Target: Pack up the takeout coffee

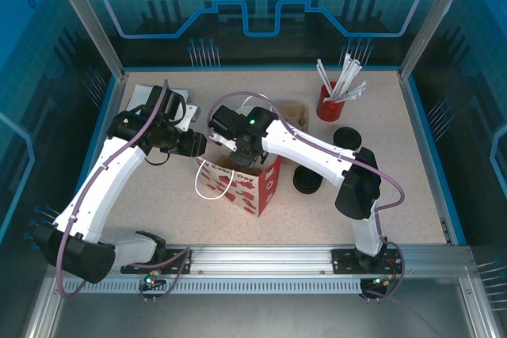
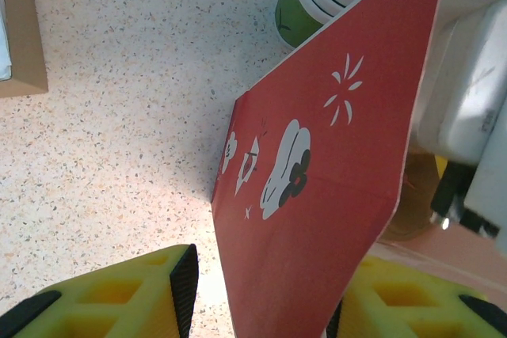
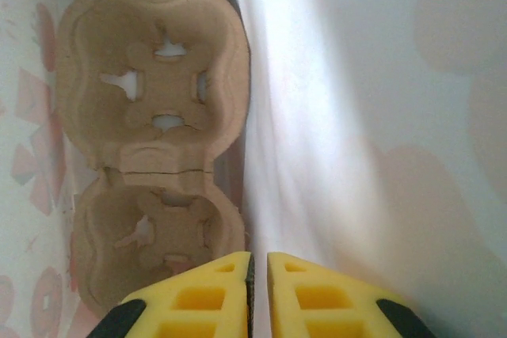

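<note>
Two carrier wells (image 3: 150, 148) lie in line to the left of the clenched, empty right gripper (image 3: 257, 290) inside the red bag (image 1: 253, 184); the left gripper (image 2: 261, 302) straddles its wall, grip unclear.

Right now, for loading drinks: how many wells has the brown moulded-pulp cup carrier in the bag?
2: a far well and a near well beside the right gripper; none apparently hidden.

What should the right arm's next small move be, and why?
Probably raise the right end effector straight out of the red bag: its fingers are closed on nothing above the pulp carrier, which lies on the bag's floor with both wells bare.
</note>
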`<action>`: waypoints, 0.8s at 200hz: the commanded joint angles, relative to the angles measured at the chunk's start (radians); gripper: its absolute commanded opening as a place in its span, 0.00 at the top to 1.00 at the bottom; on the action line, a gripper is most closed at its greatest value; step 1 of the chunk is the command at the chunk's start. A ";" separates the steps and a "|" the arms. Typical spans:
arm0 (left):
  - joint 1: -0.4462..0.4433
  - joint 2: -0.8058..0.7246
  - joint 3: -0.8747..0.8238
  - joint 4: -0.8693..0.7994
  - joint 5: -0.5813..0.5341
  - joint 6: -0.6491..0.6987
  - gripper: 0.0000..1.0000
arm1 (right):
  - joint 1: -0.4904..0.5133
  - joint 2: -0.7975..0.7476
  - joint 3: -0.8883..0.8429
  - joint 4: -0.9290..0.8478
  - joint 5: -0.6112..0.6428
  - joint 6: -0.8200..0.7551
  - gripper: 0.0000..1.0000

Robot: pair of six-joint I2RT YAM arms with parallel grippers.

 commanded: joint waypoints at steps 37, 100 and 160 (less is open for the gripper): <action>0.008 -0.020 -0.024 0.010 0.020 0.021 0.54 | -0.024 0.047 -0.004 -0.015 0.018 -0.042 0.84; 0.008 -0.018 -0.019 0.012 0.027 0.023 0.54 | -0.041 0.089 -0.029 0.010 0.008 -0.064 0.84; 0.008 -0.015 -0.014 0.012 0.029 0.023 0.54 | -0.056 0.121 -0.044 0.024 -0.034 -0.071 0.84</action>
